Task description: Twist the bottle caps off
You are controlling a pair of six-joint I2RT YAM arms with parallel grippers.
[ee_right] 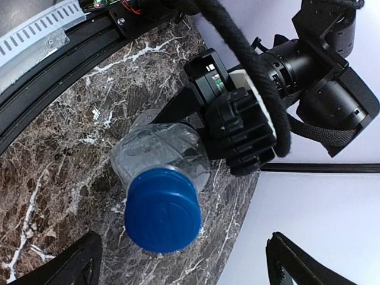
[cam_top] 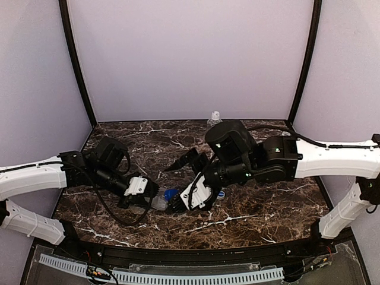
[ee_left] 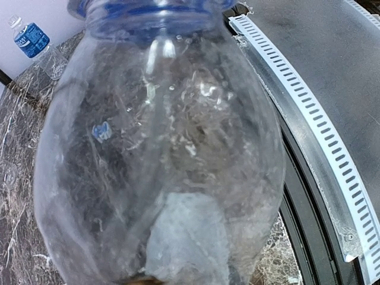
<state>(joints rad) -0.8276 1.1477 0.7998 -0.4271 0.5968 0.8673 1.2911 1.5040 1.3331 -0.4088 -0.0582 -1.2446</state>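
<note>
The left gripper is clamped on the clear bottle. Its dark blue cap sits just ahead of the right gripper, centred between wide-open jaws that hold nothing.

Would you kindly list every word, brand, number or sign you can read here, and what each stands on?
None can be read.
Blue label on the far bottle: white print, too small and blurred to read.
Dark blue cap: no legible marking.
Clear bottle under that cap: no label in view.
</note>
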